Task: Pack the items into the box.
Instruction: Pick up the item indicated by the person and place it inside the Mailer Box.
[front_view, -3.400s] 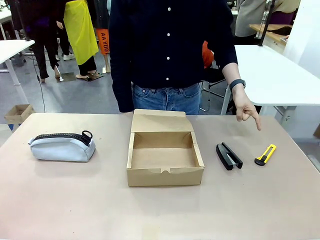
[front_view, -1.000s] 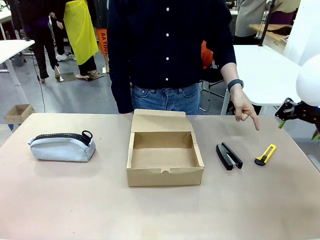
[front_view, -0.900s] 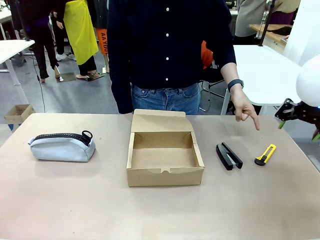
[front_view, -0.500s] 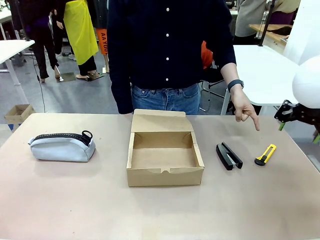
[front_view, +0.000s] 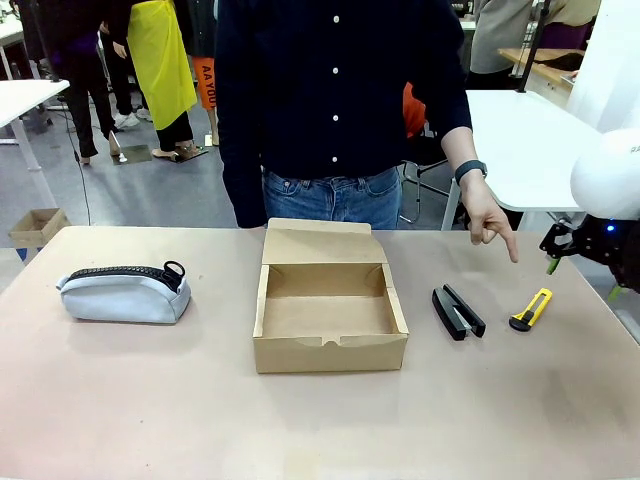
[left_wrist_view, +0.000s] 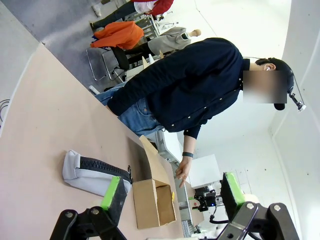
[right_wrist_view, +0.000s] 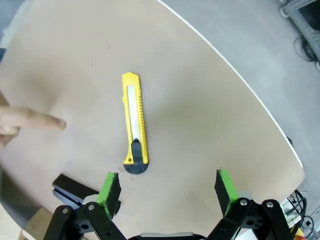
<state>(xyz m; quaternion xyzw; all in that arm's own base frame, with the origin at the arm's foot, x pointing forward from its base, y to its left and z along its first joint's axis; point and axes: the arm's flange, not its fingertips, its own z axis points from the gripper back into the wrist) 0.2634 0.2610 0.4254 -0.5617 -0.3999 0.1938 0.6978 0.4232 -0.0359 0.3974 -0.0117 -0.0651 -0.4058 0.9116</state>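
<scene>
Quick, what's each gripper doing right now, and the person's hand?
Left gripper: open, holding nothing.
Right gripper: open, empty, pointed toward the utility knife.
Person's hand: empty, index finger pointing down near that knife.

dark capitals run down an orange cloth (front_view: 205, 82) that hangs above the floor in the background of the front view, just left of the person's dark sleeve (front_view: 235, 150). they look like "aa you", and the sleeve hides the rest. a small dark mark on the right arm's white shell (front_view: 605, 175) is too small to read.
</scene>
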